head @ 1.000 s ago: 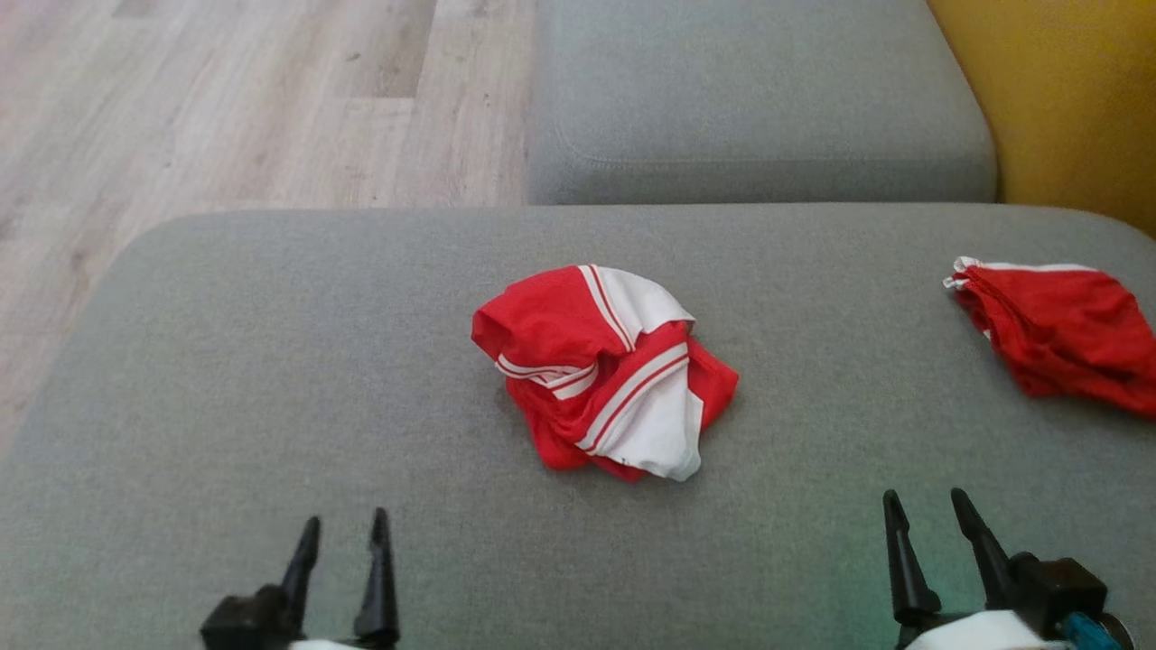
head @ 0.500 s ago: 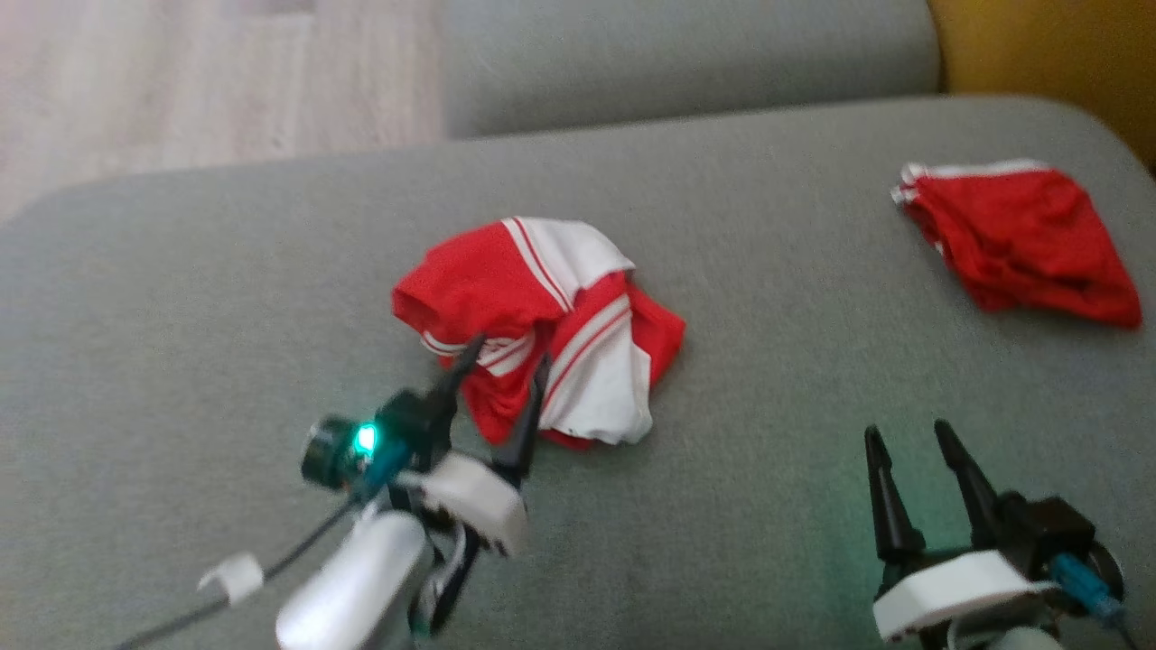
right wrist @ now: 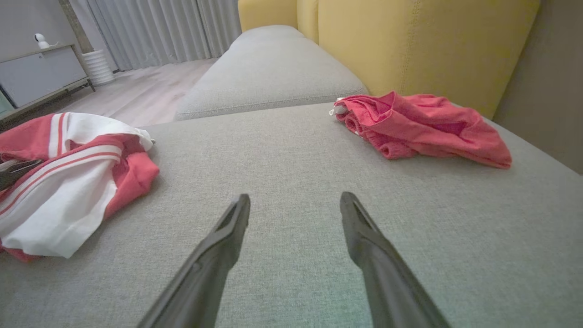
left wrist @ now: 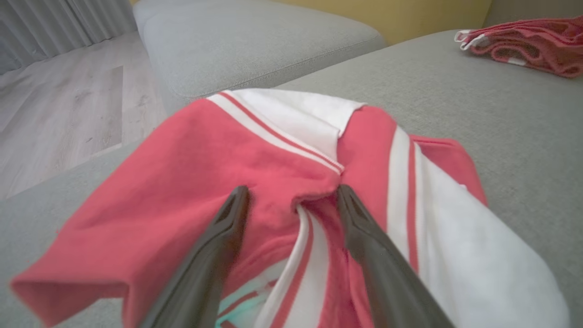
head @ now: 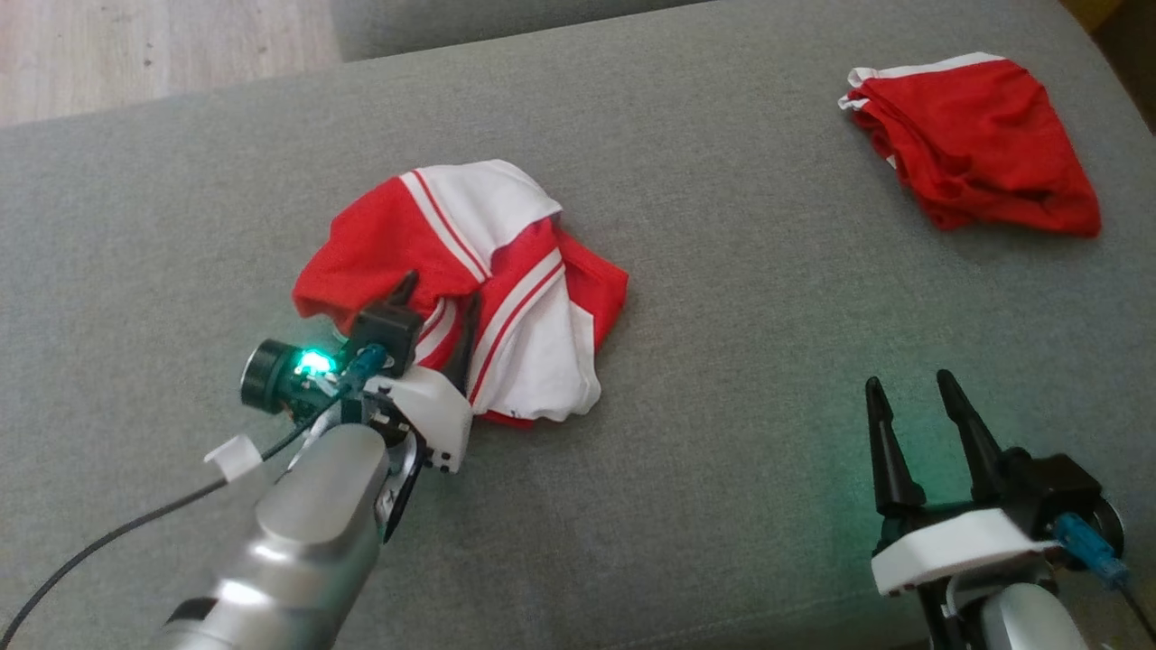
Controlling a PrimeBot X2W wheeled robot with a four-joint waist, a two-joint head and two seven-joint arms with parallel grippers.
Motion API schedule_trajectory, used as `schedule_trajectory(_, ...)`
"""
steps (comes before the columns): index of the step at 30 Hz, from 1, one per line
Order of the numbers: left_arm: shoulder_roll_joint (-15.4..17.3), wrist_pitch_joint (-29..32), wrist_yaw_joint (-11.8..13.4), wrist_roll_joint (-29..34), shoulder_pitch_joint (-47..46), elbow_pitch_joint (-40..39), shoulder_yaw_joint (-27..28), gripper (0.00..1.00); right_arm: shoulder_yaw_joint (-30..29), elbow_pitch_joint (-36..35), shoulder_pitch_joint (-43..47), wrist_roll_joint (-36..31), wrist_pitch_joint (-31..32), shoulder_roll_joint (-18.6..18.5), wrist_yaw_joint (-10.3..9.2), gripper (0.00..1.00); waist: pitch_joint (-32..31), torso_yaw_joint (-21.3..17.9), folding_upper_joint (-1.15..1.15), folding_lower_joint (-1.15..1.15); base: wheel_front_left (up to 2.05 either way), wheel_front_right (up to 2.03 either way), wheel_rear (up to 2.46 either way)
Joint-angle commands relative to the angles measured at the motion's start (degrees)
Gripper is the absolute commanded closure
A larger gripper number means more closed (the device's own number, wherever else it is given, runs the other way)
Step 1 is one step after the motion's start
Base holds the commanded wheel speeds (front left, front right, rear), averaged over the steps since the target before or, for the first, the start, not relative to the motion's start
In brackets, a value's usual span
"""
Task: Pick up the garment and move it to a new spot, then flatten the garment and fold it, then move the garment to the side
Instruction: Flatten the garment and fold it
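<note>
Moved the left gripper [head: 441,291] forward onto the crumpled garment [head: 528,352] at the seat cushion's [head: 722,433] middle, jaws wide open astride a red fold. Keeps the right gripper [head: 908,381] open near the front edge. Could pinch only the top layer and lose the bundle at lifting.

The left gripper [head: 439,291] partly hides the garment [head: 379,235].

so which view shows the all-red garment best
The head view: the all-red garment lies whole and unobstructed, seen from above, white edge included. The right wrist view also has the garment whole, but low and side-on. The left wrist view catches only part of it, cut by the frame's right edge.
</note>
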Motion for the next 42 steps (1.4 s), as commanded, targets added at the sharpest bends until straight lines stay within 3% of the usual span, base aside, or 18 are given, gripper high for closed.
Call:
schedule_trajectory(1, 0.1, -1.4, 0.5, -0.9, -3.9, 1.8, 2.5, 0.54, 1.0, -1.3, -2.5, 0.0, -1.0, -0.4, 0.37, 0.0, 0.1, -0.1, 0.0, -0.01, 0.0, 0.0, 0.0)
schedule_trajectory(3, -0.2, -1.6, 0.3, -1.0, -4.6, 3.8, 2.4, 0.9, 1.0, -1.0, -2.6, 0.1, -1.2, -0.4, 0.37, 0.0, -0.1, 0.0, 0.0, -0.01, 0.0, 0.0, 0.0)
schedule_trajectory(4, -0.4, -1.7, 0.2, -0.9, -4.9, 4.7, 2.3, 1.0, 1.1, -0.9, -2.7, 0.3, -1.3, -0.4, 0.37, 0.0, -0.2, 0.0, 0.0, -0.01, 0.0, 0.0, 0.0)
schedule_trajectory(14, -2.5, -7.2, 0.1, -2.6, -9.1, 3.2, 5.1, 1.0, 0.6, 0.1, -2.3, 0.6, -1.9, -0.4, 0.37, 0.0, -1.9, 1.3, 0.0, -0.01, 0.0, 0.0, 0.0)
schedule_trajectory(17, -1.8, -7.4, 0.6, -2.9, -10.5, 2.4, 6.3, 1.0, 0.5, 0.1, -2.2, 0.5, -1.8, -0.4, 0.37, 0.0, -2.1, 1.5, 0.0, -0.01, 0.0, 0.0, 0.0)
schedule_trajectory(22, 5.0, -7.2, 0.8, -2.7, -13.3, 3.0, 8.5, 1.0, 0.5, 0.0, -2.1, 0.6, -1.8, -0.4, 0.37, 0.0, -2.2, 1.7, 0.0, -0.01, 0.0, 0.0, 0.0)
schedule_trajectory(27, 13.7, -3.9, -0.8, -2.1, -14.0, 5.3, 8.9, 1.0, 0.2, 0.0, -1.8, 0.8, -1.9, -0.4, 0.37, 0.0, -1.8, 2.0, 0.0, -0.01, 0.0, 0.0, 0.0)
schedule_trajectory(30, 16.9, -1.5, -2.1, -2.0, -13.2, 7.1, 8.5, 1.0, 0.3, 0.3, -1.9, 0.9, -1.9, -0.4, 0.37, 0.0, -1.7, 2.4, 0.0, -0.01, 0.0, 0.0, 0.0)
schedule_trajectory(31, 17.4, -0.7, -2.5, -2.1, -12.7, 7.8, 8.3, 0.92, 0.4, 0.3, -1.9, 0.9, -1.9, -0.4, 0.37, 0.0, -1.7, 2.5, 0.0, -0.01, 0.0, 0.0, 0.0)
schedule_trajectory(32, 17.9, 0.3, -3.0, -2.4, -12.3, 8.5, 8.3, 0.43, 0.5, 0.4, -1.9, 0.9, -1.9, -0.4, 0.37, 0.0, -1.7, 2.6, 0.0, -0.01, 0.0, 0.0, 0.0)
schedule_trajectory(33, 18.3, 1.2, -3.7, -2.6, -11.8, 9.1, 8.1, 0.02, 0.6, 0.4, -1.9, 0.8, -1.8, -0.4, 0.37, 0.0, -1.7, 2.7, 0.0, -0.01, 0.0, 0.0, 0.0)
schedule_trajectory(42, 18.0, -1.2, -4.3, -5.2, -9.8, 9.3, 9.4, 0.0, 0.6, 1.2, -0.8, 0.7, -1.7, -0.4, 0.37, 0.0, -5.2, 4.2, 0.0, -0.01, 0.0, 0.0, 0.0)
